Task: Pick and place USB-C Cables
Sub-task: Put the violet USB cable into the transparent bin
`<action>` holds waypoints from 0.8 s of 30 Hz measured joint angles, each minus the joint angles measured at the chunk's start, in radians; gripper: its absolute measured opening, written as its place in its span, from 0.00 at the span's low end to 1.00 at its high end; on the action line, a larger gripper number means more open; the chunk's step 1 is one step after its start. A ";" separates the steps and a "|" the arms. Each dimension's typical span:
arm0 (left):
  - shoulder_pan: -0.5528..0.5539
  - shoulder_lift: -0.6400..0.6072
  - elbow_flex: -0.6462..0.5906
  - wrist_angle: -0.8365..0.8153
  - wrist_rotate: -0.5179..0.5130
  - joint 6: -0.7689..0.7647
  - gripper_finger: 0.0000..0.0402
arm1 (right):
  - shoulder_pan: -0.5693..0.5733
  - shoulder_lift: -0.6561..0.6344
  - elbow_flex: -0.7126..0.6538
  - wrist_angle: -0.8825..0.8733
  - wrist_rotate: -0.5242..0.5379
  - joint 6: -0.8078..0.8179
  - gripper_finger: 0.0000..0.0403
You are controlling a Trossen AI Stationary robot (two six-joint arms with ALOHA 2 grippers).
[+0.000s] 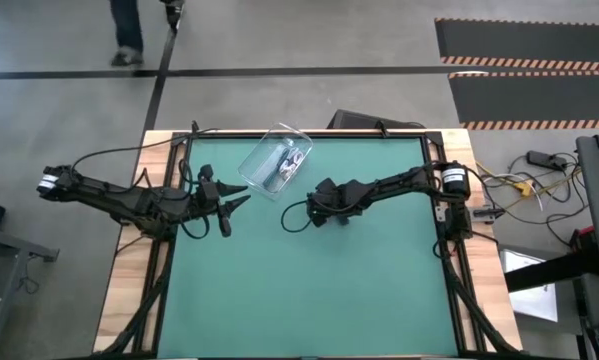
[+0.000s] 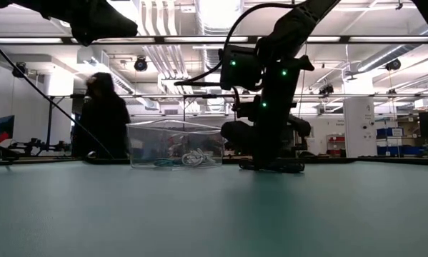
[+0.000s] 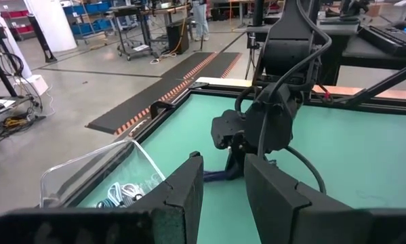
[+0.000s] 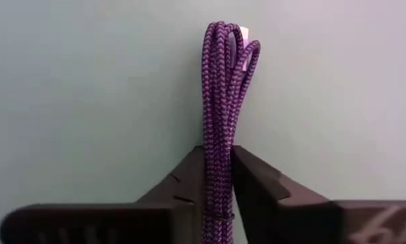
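A dark purple braided USB-C cable bundle lies on the green mat, and my right gripper is shut on one end of it near the mat's middle. In the left wrist view a bit of the purple cable shows under that gripper. The clear plastic box stands near the far edge. It holds white cable bundles and a teal one. My left gripper hovers open to the left of the right gripper. My right gripper pinches the purple bundle between its two fingers at one end of the loops, with several strands side by side in the gap. The fingers come from above, pointing down, and lie along the bundle. The rest of the bundle is a short fold of loops close to the gripper.
The box sits just beyond both grippers, its open top tilted in the high view. Bare mat spreads toward the near edge. A person stands in the room behind the table, and black arm wires loop beside the right gripper.
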 joint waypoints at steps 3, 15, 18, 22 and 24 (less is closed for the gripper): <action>0.000 0.000 0.000 -0.007 0.000 0.000 0.23 | 0.002 -0.001 0.000 -0.004 -0.004 -0.022 0.07; 0.000 0.000 0.000 -0.015 0.000 0.000 0.23 | 0.084 -0.122 -0.005 -0.030 -0.008 -0.114 0.06; 0.000 0.000 0.000 -0.015 0.000 0.000 0.23 | 0.132 -0.164 -0.005 -0.010 0.009 -0.151 0.06; 0.000 0.000 0.000 -0.015 0.009 0.000 0.23 | 0.201 -0.204 -0.005 0.087 0.050 -0.229 0.06; 0.000 0.000 0.000 -0.013 0.036 0.000 0.23 | 0.231 -0.215 -0.012 0.180 0.057 -0.283 0.06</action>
